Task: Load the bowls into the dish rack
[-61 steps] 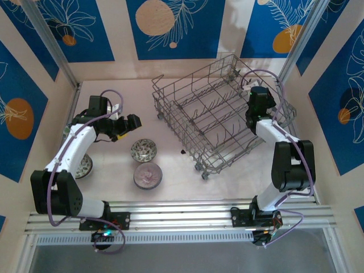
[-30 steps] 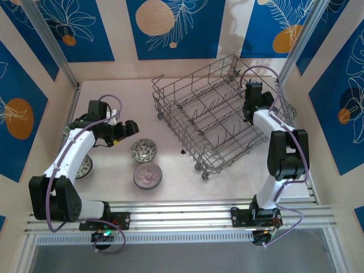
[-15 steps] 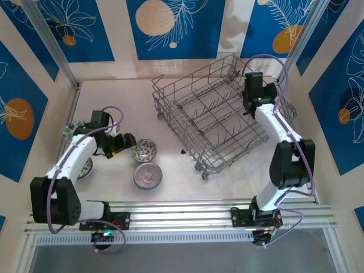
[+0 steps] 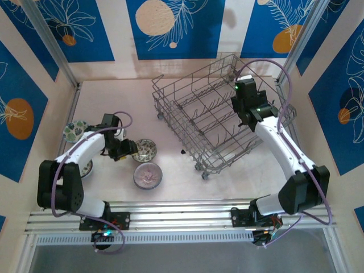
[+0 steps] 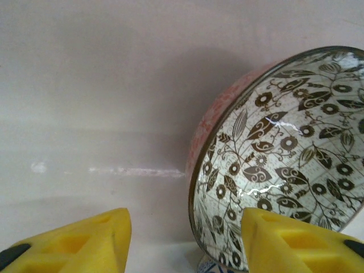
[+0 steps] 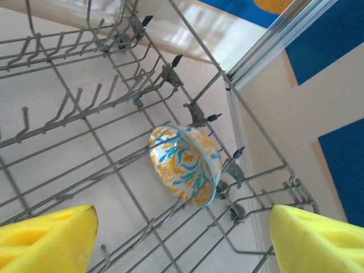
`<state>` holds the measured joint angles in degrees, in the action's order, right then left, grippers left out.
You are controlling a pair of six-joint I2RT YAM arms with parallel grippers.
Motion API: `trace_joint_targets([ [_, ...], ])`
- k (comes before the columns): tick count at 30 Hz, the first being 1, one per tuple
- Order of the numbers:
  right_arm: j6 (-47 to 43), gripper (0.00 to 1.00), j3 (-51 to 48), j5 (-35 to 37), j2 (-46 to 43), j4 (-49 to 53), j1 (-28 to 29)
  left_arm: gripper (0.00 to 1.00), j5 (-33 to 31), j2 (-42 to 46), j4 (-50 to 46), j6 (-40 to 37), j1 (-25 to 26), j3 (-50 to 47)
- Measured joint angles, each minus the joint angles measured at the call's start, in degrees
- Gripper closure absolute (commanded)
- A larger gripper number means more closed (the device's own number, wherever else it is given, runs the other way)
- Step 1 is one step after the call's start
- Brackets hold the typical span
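One orange-yellow-blue bowl (image 6: 185, 165) lies tipped on its side among the tines near a corner of the dish rack (image 4: 176, 128). The right tool (image 6: 182, 239) hangs above it with its pads wide apart and nothing held, so that one looks delivered. The rest sit out on the worktop (image 4: 114, 96), left of the rack. The left tool (image 4: 128, 149) is low at the floral bowl (image 5: 284, 165), pads apart and seemingly straddling its rim, not yet clamped. Just in front sits the pinkish-grey bowl (image 4: 148, 175), a small bowl (image 4: 74, 131) stands at far left, and another bowl (image 4: 85, 168) is half hidden by the left arm. Most of the loading appears left to do.
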<state>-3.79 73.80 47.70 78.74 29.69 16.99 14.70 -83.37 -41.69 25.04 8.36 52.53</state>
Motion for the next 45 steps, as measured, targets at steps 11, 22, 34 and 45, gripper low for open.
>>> trace_joint_targets([
  [11,4.9,0.21,-3.4,-1.5,-7.9,4.7,2.7,0.83,-0.6,-7.1,4.2,1.2,2.3,0.0],
  [22,7.0,0.21,-3.4,-1.7,-8.7,6.0,6.8,1.00,-0.4,-6.1,5.4,2.1,2.4,0.0],
  [34,12.3,0.26,7.5,-10.6,-2.6,13.8,10.9,1.00,-2.1,0.6,2.7,2.1,2.4,7.1],
  [45,18.5,0.40,26.2,-31.7,6.6,16.4,16.5,1.00,-6.3,9.5,1.2,3.6,3.4,22.8],
])
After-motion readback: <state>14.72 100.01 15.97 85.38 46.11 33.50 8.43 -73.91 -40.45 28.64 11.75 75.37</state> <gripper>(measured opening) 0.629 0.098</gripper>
